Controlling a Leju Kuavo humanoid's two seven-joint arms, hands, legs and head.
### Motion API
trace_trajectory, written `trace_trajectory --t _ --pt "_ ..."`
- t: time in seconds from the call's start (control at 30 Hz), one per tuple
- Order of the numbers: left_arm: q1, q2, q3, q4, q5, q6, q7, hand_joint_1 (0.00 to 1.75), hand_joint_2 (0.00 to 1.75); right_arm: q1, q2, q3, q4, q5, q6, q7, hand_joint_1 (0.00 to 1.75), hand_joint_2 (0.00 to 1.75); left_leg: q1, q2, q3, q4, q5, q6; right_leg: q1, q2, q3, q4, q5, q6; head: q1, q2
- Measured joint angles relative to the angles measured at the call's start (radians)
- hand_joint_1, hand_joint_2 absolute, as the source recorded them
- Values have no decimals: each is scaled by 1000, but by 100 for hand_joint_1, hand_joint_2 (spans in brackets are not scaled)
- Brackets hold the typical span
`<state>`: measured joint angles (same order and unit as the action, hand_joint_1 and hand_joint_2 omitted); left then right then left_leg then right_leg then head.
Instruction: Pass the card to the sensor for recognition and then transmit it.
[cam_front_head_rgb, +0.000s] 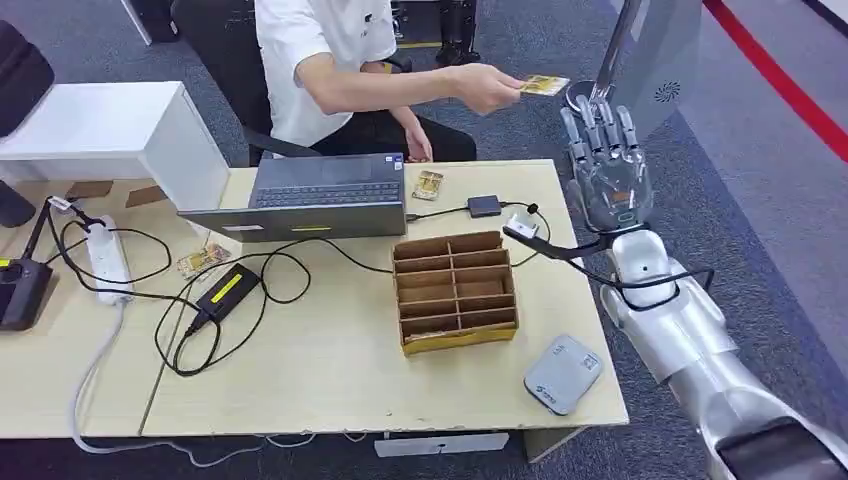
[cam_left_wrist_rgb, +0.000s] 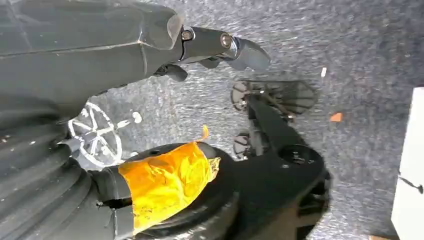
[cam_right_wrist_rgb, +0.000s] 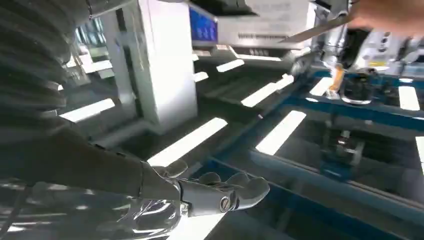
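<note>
The right hand (cam_front_head_rgb: 606, 170) is raised, fingers apart, empty — a person's hand (cam_front_head_rgb: 488, 87) holds the card (cam_front_head_rgb: 544, 85) just beside it. No writing is readable. Left hand (cam_left_wrist_rgb: 220, 47): finger state unclear.

Right arm (cam_front_head_rgb: 690, 340): polished silver shell segments, rounded at the wrist, with a dark panel near the elbow. Black cable loops around the wrist. Right hand (cam_front_head_rgb: 605, 170): grey translucent fingers, small orange marking on the palm. At the wrist cameras: grey ribbed cover (cam_right_wrist_rgb: 30, 70), dark fingers, visible screw heads (cam_left_wrist_rgb: 187, 35).
</note>
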<state>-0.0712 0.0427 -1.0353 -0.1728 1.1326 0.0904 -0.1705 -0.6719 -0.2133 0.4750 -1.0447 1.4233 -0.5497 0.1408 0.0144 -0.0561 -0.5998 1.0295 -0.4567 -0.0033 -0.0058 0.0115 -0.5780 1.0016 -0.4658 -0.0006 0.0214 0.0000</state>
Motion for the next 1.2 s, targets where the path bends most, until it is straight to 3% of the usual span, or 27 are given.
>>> trace_trajectory --t 0.4,0.53,0.97,1.0,1.03,1.07,1.2 --pt "-4 -1 -19 0 -6 -1 3 0 175 77 48 -44 -155 -55 25 -57 0 175 -1 10 2 -1 -1 0 -1 9 -2 0 2 0 0 0" --pt "-6 0 -30 0 -12 -2 6 0 175 54 52 -51 -123 -125 11 -110 0 175 -1 10 2 -1 -1 0 -1 10 -2 0 2 0 0 0" --pt "-8 0 -46 0 -13 -2 11 0 175 45 66 -53 -88 -121 0 -134 0 175 -1 10 2 -1 -1 0 -1 10 -2 0 2 0 0 0" --pt "-8 0 -46 0 -13 -2 12 0 175 45 66 -53 -88 -121 0 -134 9 175 -1 10 2 -1 -1 0 -1 10 -2 0 2 0 0 0" --pt "-8 0 -47 0 -13 -2 11 0 175 45 66 -53 -88 -121 0 -135 150 175 -1 10 2 -1 -1 0 -1 10 -2 0 2 0 0 0" --pt "-8 0 -47 0 -13 -2 12 0 175 45 67 -53 -88 -121 0 -136 175 175 -1 10 2 -1 -1 0 -1 10 -2 0 2 0 0 0" --pt "-8 0 -47 0 -11 -2 12 0 175 46 69 -53 -88 -126 -5 -144 175 175 -1 10 2 -1 -1 0 -1 10 -2 0 2 0 0 0"
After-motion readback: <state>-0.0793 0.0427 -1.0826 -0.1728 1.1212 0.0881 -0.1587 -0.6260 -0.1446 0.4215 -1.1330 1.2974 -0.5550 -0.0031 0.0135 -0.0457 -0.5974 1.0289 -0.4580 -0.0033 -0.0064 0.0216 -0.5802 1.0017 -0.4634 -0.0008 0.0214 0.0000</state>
